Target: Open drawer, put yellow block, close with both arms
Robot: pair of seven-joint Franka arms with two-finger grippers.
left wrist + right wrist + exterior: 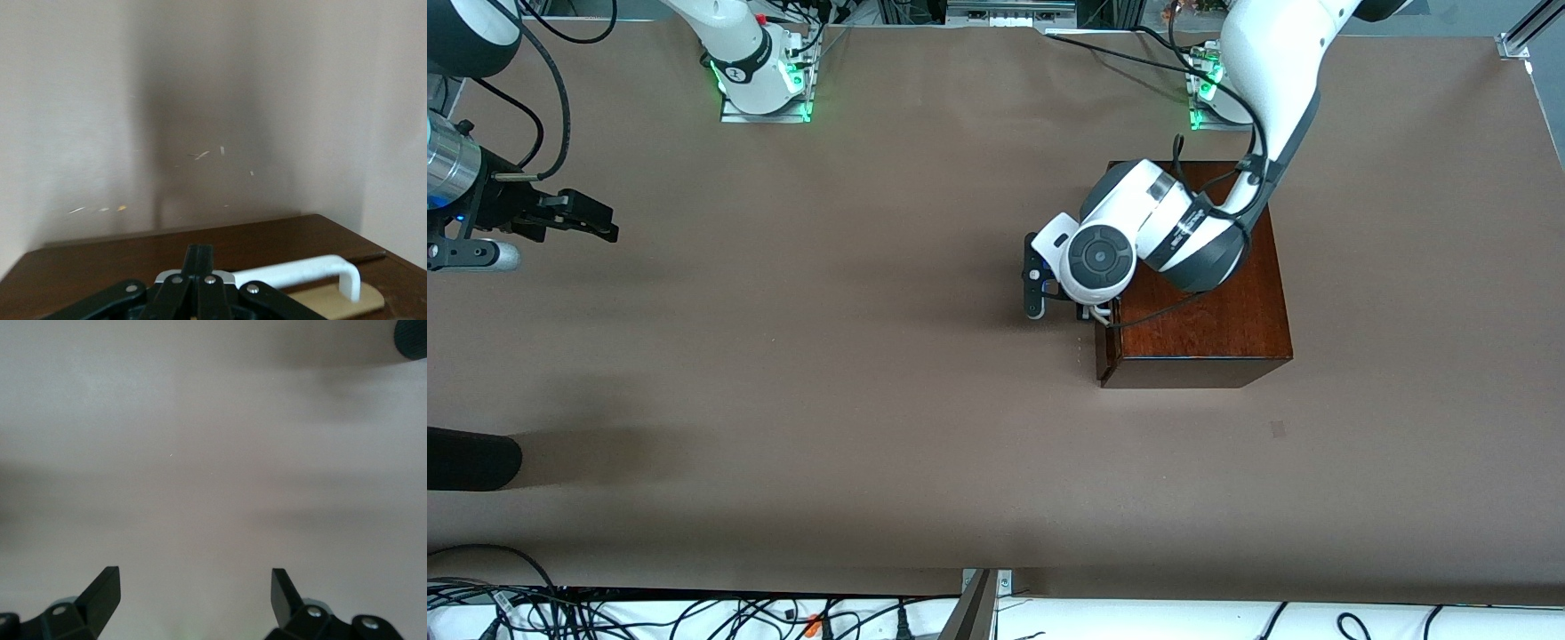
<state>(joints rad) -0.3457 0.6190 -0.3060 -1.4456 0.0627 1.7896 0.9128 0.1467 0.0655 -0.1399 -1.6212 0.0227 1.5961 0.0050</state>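
Drawer (1108,347) front and glossy mahogany box (1209,333) sit toward the left arm's end of the table (871,400), the dark reddish-brown front seemingly flush with the box, though the arm hides most of it. Its white U-shaped handle (303,272) shows in the left wrist view, and the left gripper (199,267) is closed tight beside it. Well apart from the box, the right gripper (195,583) hangs over bare table with fingers spread wide, holding nothing.
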